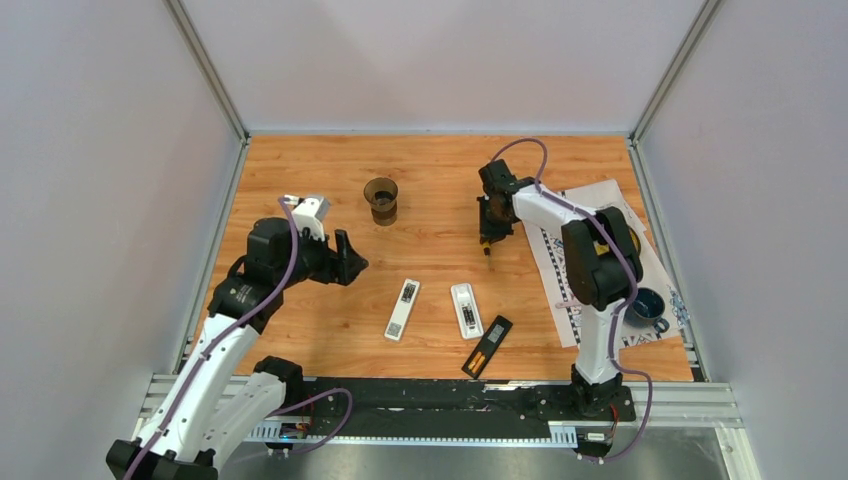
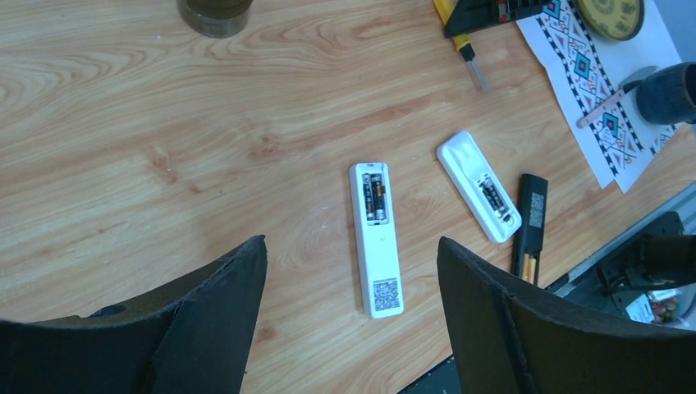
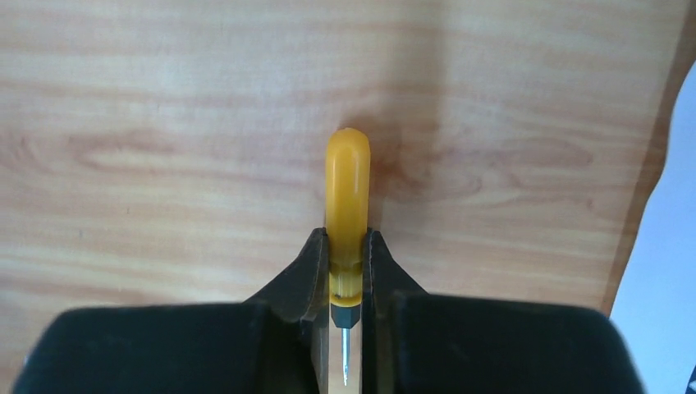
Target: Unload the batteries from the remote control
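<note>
Three remotes lie open, back up, near the table's front. The left white remote [image 1: 402, 309] [image 2: 376, 238] holds two dark batteries [image 2: 374, 195]. The middle white remote [image 1: 466, 310] [image 2: 478, 185] shows two dark batteries [image 2: 492, 195]. The black remote [image 1: 487, 346] [image 2: 529, 226] holds orange batteries [image 2: 525, 267]. My left gripper [image 1: 345, 258] [image 2: 353, 242] is open and empty above the table, left of the remotes. My right gripper [image 1: 488, 232] [image 3: 348, 246] is shut on a yellow-handled screwdriver [image 3: 348, 189] [image 2: 464, 41], behind the remotes.
A dark translucent cup [image 1: 381, 200] [image 2: 215, 12] stands at the back centre. A patterned paper mat [image 1: 580, 262] lies at the right with a blue cup [image 1: 648, 305] and a round yellow-green object [image 2: 609, 15] on it. Grey walls enclose the table.
</note>
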You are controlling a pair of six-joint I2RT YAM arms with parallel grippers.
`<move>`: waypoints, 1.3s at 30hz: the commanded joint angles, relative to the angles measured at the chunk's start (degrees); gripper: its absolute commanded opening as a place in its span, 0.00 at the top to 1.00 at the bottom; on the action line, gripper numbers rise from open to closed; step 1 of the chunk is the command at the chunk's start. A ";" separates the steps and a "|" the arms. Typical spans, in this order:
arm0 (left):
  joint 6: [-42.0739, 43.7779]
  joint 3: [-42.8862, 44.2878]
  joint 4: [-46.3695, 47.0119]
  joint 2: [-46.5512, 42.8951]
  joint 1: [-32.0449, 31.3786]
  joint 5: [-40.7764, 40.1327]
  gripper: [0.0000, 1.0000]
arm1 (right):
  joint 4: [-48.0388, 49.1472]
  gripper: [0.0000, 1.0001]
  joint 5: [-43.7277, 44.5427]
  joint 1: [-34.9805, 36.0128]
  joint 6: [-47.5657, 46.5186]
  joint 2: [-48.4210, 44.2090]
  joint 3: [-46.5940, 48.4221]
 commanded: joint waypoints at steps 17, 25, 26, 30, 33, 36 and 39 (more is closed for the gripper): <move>-16.51 13.11 29.46 21.35 -14.98 11.80 0.17 | 26.93 1.00 -46.75 0.84 1.13 -45.65 -27.18; -19.06 18.57 33.35 29.00 -19.54 11.91 0.19 | 28.78 1.00 -47.73 1.19 3.59 -52.08 -28.42; -19.15 18.66 33.44 29.09 -19.81 11.64 0.19 | 27.99 1.00 -44.25 1.19 4.03 -52.78 -28.24; -18.54 17.35 33.00 27.17 -20.60 10.24 0.20 | 24.92 1.00 -35.26 1.02 7.28 -53.23 -27.02; -17.31 17.08 32.21 26.63 -22.53 8.74 0.19 | 27.88 1.00 -33.93 0.93 12.46 -54.02 -27.63; -17.39 17.17 32.47 27.85 -25.08 8.48 0.19 | 33.77 1.00 -33.40 0.93 16.94 -55.69 -28.94; -18.09 17.26 34.31 29.70 -27.28 8.74 0.20 | 36.15 1.00 -32.87 0.84 18.80 -56.92 -28.60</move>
